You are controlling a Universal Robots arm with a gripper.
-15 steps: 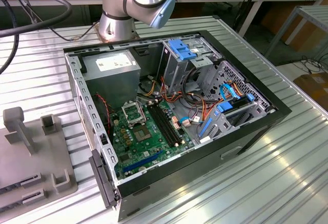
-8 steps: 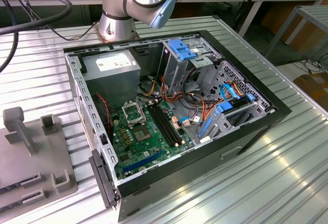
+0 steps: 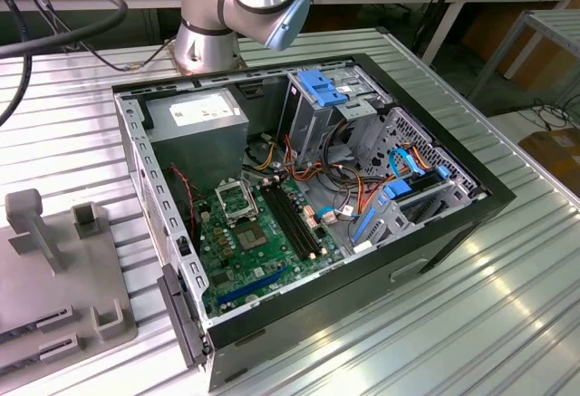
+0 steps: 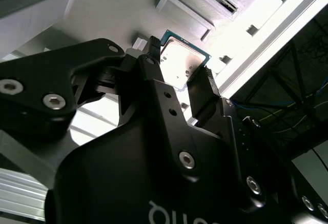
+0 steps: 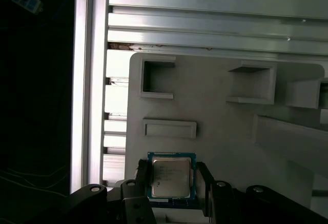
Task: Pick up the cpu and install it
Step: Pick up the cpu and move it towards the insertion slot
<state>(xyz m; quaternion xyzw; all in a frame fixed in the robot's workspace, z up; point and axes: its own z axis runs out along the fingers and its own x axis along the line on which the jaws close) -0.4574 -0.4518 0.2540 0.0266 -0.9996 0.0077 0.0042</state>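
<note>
Between clamped end effector (image 5: 172,175) fingers (image 5: 143,180), square silvery cpu (image 5: 171,179).

Exterior view: bright, even overhead light. Pale glare streaks on the ribbed table (image 3: 471,305); soft shadows inside the pc case (image 3: 362,301). Second wrist view: strong backlight, tray (image 4: 118,8) washed out nr white, gripper (image 4: 180,57) almost a black silhouette, cpu (image 4: 187,55) face glaring. First wrist view: dim, grey, w/ a wide strip nr black.
</note>
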